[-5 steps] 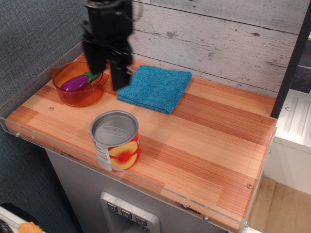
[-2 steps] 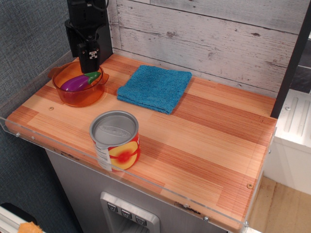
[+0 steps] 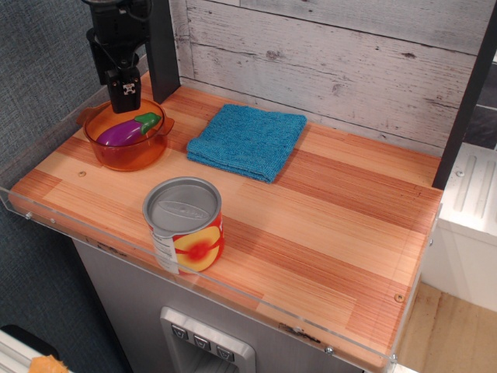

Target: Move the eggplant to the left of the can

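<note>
Black fingers (image 3: 124, 95) hang just above the far rim of the orange bowl (image 3: 106, 152); whether they are apart or together cannot be told from this angle. Inside the bowl lies the eggplant (image 3: 126, 130). At 3 o'clock of the bowl sits a blue cloth (image 3: 248, 140). Toward 5 o'clock, near the wooden tabletop (image 3: 342, 225) front edge, stands the can (image 3: 185, 224).

Single fixed view, high, off the surface's (image 3: 326, 225) front edge, angled down toward the back wall; claw (image 3: 124, 95) far upper left, whole surface in frame.
</note>
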Motion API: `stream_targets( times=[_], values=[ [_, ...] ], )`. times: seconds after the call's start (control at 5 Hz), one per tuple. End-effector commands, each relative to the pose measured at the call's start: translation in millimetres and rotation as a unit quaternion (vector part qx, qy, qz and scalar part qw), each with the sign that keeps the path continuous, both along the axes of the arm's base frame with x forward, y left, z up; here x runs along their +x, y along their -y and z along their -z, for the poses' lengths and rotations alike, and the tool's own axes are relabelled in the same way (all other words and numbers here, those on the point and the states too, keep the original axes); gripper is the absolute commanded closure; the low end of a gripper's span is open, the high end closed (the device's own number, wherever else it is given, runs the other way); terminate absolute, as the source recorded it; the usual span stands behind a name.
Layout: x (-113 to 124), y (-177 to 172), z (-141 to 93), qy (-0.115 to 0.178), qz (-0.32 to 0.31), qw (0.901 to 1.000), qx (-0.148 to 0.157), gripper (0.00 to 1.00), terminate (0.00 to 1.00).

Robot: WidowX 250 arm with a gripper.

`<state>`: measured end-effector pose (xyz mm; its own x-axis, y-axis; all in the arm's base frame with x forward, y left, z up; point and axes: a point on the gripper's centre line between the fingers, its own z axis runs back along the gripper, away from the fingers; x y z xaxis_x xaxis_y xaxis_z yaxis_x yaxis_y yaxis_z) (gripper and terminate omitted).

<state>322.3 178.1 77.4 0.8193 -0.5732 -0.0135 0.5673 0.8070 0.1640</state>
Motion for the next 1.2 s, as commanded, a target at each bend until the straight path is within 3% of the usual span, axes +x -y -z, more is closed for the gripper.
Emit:
stream_targets(
  times=[0.0,1.0],
  values=[
    [1.7,-9.6,2.0,0.007,-0.017,0.9998,0.013,0.00,0.00],
    [4.2,-2.6,32.9,-0.016,-0.022,0.9996,0.004,0.00,0.00]
  ],
)
